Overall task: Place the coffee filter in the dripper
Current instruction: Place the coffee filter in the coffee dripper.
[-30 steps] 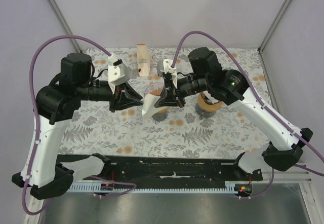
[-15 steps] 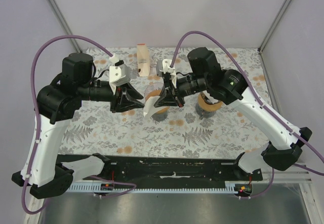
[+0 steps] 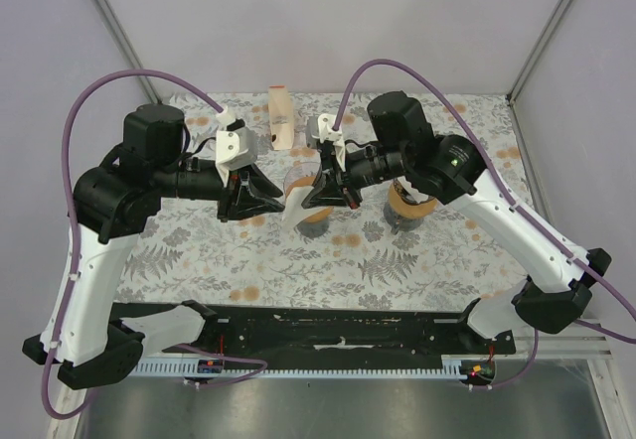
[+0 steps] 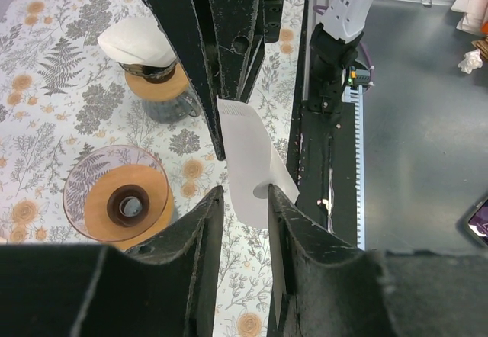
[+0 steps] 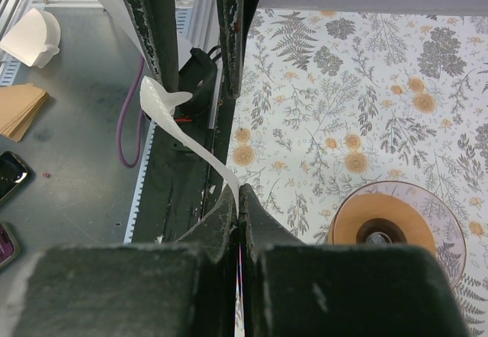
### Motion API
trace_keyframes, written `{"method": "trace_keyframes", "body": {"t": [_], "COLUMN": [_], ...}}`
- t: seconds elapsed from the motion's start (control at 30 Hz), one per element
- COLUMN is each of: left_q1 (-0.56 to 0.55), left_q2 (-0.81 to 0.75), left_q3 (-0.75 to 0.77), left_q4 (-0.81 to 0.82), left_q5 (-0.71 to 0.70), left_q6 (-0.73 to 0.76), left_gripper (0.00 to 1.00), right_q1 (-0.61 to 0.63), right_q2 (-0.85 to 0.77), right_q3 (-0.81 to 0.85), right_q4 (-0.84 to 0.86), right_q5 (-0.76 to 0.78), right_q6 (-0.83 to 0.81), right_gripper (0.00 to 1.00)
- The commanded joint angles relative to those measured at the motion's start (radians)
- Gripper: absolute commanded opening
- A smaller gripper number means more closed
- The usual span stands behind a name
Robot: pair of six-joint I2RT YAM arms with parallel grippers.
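Paper filter (image 5: 169, 99) pinched edge-on in right claw (image 5: 239, 190).

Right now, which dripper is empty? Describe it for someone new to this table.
On the floral tablecloth, look near the middle. The empty dripper is a clear glass cone on a wooden collar. The neighbouring dripper to its right holds a white filter; this one holds nothing.

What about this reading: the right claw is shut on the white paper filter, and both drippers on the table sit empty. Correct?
Not quite. Only one glass dripper is empty; the other dripper already holds a white filter, as the left wrist view shows. The right claw is indeed shut on the paper filter.
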Motion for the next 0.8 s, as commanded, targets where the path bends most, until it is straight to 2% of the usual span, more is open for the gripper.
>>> {"method": "trace_keyframes", "body": {"t": [0.0, 0.3, 0.43, 0.6, 0.77], "left_q1": [-0.008, -0.011, -0.011, -0.011, -0.011], "left_q2": [-0.004, -0.008, -0.001, 0.01, 0.015], "left_q3": [0.003, 0.017, 0.011, 0.014, 0.02], "left_q4": [0.0, -0.028, -0.02, -0.013, 0.029], "left_q5": [-0.004, 0.022, -0.014, -0.054, -0.122], "left_q6": [-0.011, 0.002, -0.006, -0.009, -0.047], "left_gripper": [0.35, 0.38, 0.3, 0.14, 0.13], "right_q1": [0.001, -0.002, -0.002, -0.002, -0.002], "right_q2": [0.008, 0.027, 0.033, 0.028, 0.024], "right_q3": [0.046, 0.06, 0.073, 0.07, 0.064], "right_q4": [0.009, -0.003, -0.007, -0.009, -0.01], "right_q5": [0.01, 0.039, 0.03, 0.027, 0.019], "right_q6": [0.008, 0.025, 0.028, 0.028, 0.025], "right_gripper": [0.0, 0.0, 0.0, 0.0, 0.0]}}
